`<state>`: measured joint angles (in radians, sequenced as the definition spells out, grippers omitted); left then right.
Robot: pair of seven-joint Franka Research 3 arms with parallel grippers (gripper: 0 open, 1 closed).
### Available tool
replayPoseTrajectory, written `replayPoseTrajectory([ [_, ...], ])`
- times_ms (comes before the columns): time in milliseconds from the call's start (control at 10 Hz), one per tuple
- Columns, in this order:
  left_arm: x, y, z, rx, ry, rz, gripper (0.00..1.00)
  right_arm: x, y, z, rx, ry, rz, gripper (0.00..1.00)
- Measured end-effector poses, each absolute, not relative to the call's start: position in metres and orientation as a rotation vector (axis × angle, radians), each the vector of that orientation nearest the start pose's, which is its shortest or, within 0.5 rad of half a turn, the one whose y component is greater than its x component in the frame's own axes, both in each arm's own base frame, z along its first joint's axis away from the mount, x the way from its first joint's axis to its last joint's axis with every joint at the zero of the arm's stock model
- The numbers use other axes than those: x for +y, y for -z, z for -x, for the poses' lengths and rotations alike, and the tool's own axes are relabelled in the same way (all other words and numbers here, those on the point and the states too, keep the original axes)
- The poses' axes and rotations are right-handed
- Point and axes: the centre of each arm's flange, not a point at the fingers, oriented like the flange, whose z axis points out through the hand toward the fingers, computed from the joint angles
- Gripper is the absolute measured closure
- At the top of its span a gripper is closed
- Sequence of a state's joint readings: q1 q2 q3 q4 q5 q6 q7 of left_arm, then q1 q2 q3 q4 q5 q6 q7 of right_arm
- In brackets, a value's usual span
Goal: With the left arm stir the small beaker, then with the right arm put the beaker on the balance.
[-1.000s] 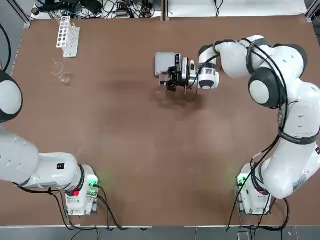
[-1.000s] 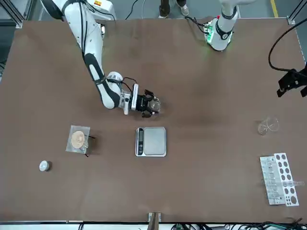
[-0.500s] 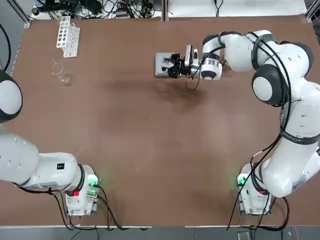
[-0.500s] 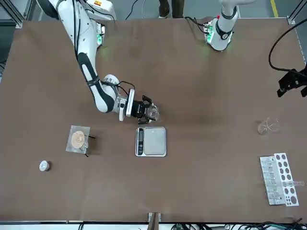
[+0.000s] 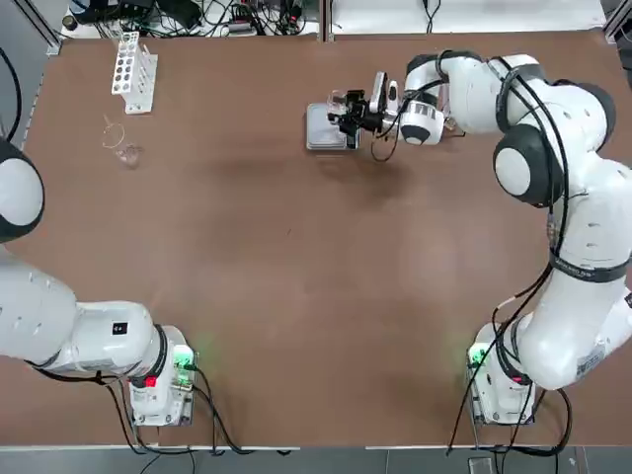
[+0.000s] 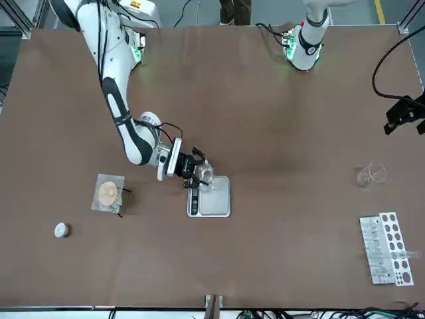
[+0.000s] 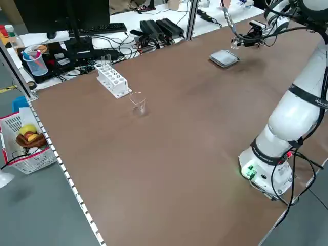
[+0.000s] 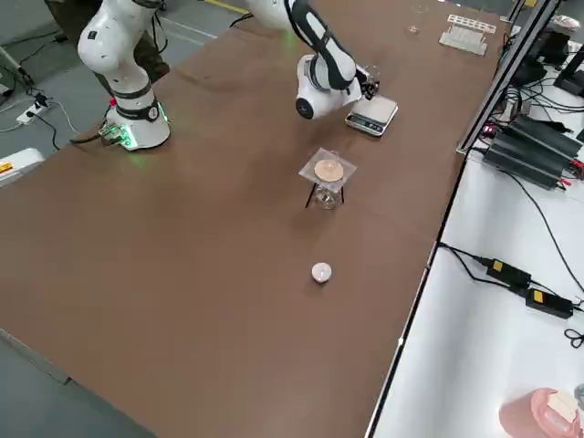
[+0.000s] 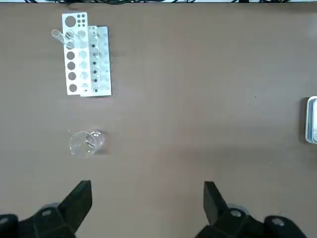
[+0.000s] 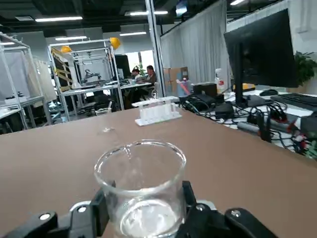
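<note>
My right gripper [image 5: 348,111] is shut on the small beaker [image 5: 339,102], a tiny clear glass cylinder. It holds the beaker upright over the edge of the balance [image 5: 322,130], a flat silver-grey square scale. In the front view the beaker [image 6: 206,176] hangs at the robot-side rim of the balance [image 6: 214,198]. The right wrist view shows the beaker [image 10: 140,181] between the two dark fingers [image 10: 100,210]. Whether the beaker touches the pan I cannot tell. My left gripper [image 9: 147,198] is open, high above the table's far left, with nothing between its fingers.
A white test-tube rack [image 5: 132,71] and larger clear glassware [image 5: 120,144] stand at the far left. On the right side sit a small stand with an orange disc [image 6: 109,193] and a small white round object [image 6: 61,230]. Cables and equipment lie beyond the far edge.
My right gripper has carried the beaker toward the far side of the table, from in front of the balance to over its edge. The left arm has not moved.
</note>
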<state>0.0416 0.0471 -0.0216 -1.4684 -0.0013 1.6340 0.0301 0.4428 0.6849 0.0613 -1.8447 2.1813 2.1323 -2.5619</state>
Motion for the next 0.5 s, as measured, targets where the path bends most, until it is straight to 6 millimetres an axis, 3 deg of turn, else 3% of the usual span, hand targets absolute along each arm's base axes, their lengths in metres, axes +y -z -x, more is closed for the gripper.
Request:
replayPoseTrajectory([
  [500, 0.009, -0.651, -0.574, 0.024, 0.157, 3.138, 0.00, 0.349, -0.142, -0.563, -1.048, 1.263, 1.608, 0.41],
])
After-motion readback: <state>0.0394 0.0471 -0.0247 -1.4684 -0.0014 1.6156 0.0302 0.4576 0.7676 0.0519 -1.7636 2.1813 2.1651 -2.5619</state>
